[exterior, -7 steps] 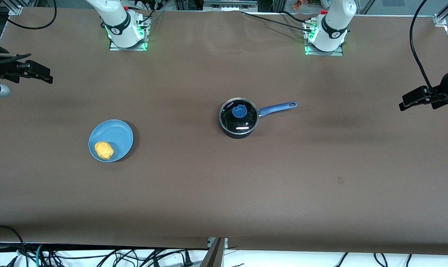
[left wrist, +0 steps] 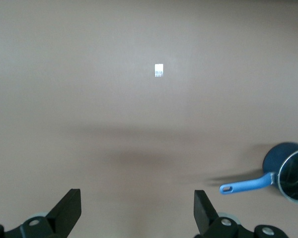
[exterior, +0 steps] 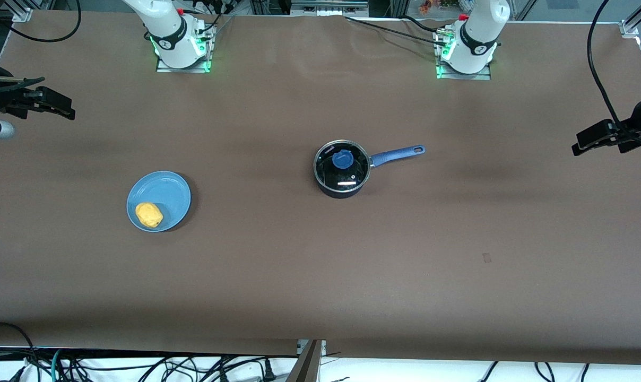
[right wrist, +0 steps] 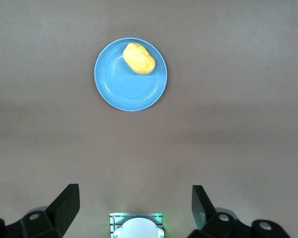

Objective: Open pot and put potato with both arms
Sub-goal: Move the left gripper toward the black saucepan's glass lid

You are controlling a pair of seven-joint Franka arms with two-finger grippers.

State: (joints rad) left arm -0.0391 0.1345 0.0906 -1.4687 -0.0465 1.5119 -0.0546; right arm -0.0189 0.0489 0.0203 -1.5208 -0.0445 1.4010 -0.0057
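Note:
The black pot point(exterior: 341, 172) with its glass lid, blue knob point(exterior: 343, 159) and long blue handle point(exterior: 397, 155) stands mid-table, lid on. It also shows in the left wrist view point(left wrist: 293, 173). The yellow potato point(exterior: 149, 215) lies on a blue plate point(exterior: 166, 191) toward the right arm's end. It also shows in the right wrist view point(right wrist: 139, 58). My right gripper point(exterior: 60, 109) hangs open and empty high over the right arm's end of the table. My left gripper point(exterior: 586, 146) hangs open and empty high over the left arm's end. Both are well apart from pot and potato.
A small grey patch point(exterior: 486, 258) lies on the brown table nearer the front camera than the pot. The arm bases point(exterior: 182, 48) point(exterior: 466, 53) stand along the table's robot edge. Cables hang below the front edge.
My left gripper has shifted very slightly. The pot, plate, potato and right gripper have not moved.

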